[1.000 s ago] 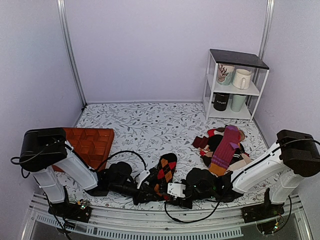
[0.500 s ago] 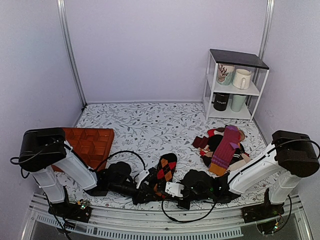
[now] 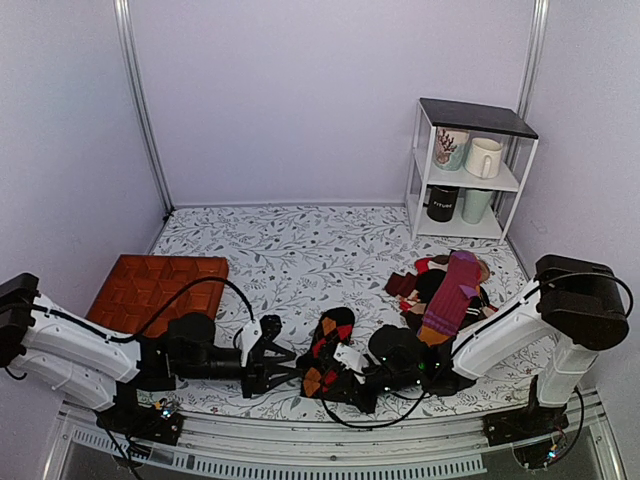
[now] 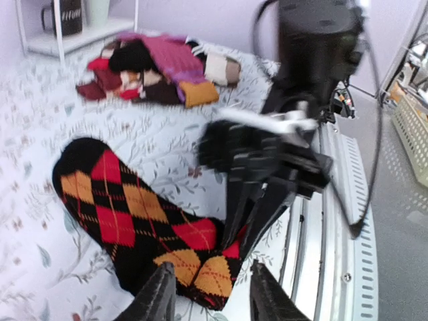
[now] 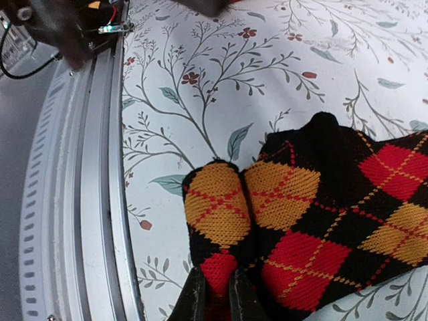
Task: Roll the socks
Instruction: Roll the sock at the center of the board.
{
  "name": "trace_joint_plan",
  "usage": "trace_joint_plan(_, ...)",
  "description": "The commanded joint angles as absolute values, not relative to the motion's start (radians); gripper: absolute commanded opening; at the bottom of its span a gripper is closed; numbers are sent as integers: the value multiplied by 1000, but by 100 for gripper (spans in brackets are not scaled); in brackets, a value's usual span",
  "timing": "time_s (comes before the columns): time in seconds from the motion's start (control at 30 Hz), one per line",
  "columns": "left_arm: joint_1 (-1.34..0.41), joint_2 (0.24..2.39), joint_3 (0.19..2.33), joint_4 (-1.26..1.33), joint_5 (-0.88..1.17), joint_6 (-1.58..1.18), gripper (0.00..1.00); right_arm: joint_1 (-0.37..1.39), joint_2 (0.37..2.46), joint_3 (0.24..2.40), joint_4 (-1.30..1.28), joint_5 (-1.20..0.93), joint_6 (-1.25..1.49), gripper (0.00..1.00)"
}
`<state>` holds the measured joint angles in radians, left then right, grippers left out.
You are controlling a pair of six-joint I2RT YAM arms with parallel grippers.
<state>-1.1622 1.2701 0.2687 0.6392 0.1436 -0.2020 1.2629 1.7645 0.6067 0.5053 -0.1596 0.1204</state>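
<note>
Socks [image 3: 327,345] lie flat on the surface [image 3: 300,255], near the front edge. My right gripper [image 5: 212,294] is pinched on their near end. Left gripper [image 4: 210,297] is part open and empty, just beside them. Best bet: roll tightly toward the far end, with the left pressing the roll down. Both arms are low, reaching inward.

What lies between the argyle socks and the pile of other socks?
Only bare floral cloth, shown in the left wrist view, separates the argyle socks from the pile.
</note>
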Motion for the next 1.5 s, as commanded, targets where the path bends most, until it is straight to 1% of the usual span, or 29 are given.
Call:
trace_joint_plan(0.0, -1192, 1213, 234, 675, 110, -25, 39, 1191, 1880, 591, 289, -370, 257, 2)
trace_joint_plan(0.1, -1196, 1235, 236, 669, 128, 3, 40, 1159, 1924, 620, 236, -457, 270, 3)
trace_joint_plan(0.27, -1199, 1326, 235, 745, 163, 24, 42, 1124, 1957, 620, 199, -527, 295, 3)
trace_joint_plan(0.3, -1199, 1349, 239, 759, 165, 32, 43, 1118, 1959, 618, 192, -534, 299, 3)
trace_joint_plan(0.37, -1200, 1395, 246, 787, 172, 47, 49, 1110, 1962, 617, 181, -539, 303, 3)
trace_joint_plan(0.4, -1199, 1419, 252, 799, 180, 53, 49, 1105, 1964, 615, 179, -542, 305, 3)
trace_joint_plan(0.67, -1208, 1599, 324, 845, 251, 61, 50, 1093, 1980, 625, 172, -543, 315, 3)
trace_joint_plan(0.77, -1210, 1627, 318, 885, 261, 49, 52, 1091, 1980, 619, 172, -540, 313, 3)
trace_joint_plan(0.97, -1215, 1662, 299, 890, 272, 21, 50, 1087, 1977, 610, 172, -541, 317, 3)
trace_joint_plan(1.07, -1216, 1681, 285, 906, 286, 5, 44, 1085, 1979, 609, 172, -540, 320, 3)
trace_joint_plan(1.13, -1218, 1697, 282, 910, 285, -4, 42, 1085, 1979, 612, 171, -542, 321, 3)
trace_joint_plan(1.27, -1224, 1726, 274, 931, 252, -25, 42, 1083, 1979, 615, 169, -545, 321, 3)
trace_joint_plan(1.47, -1233, 1741, 264, 943, 193, -31, 48, 1081, 1980, 618, 160, -549, 318, 3)
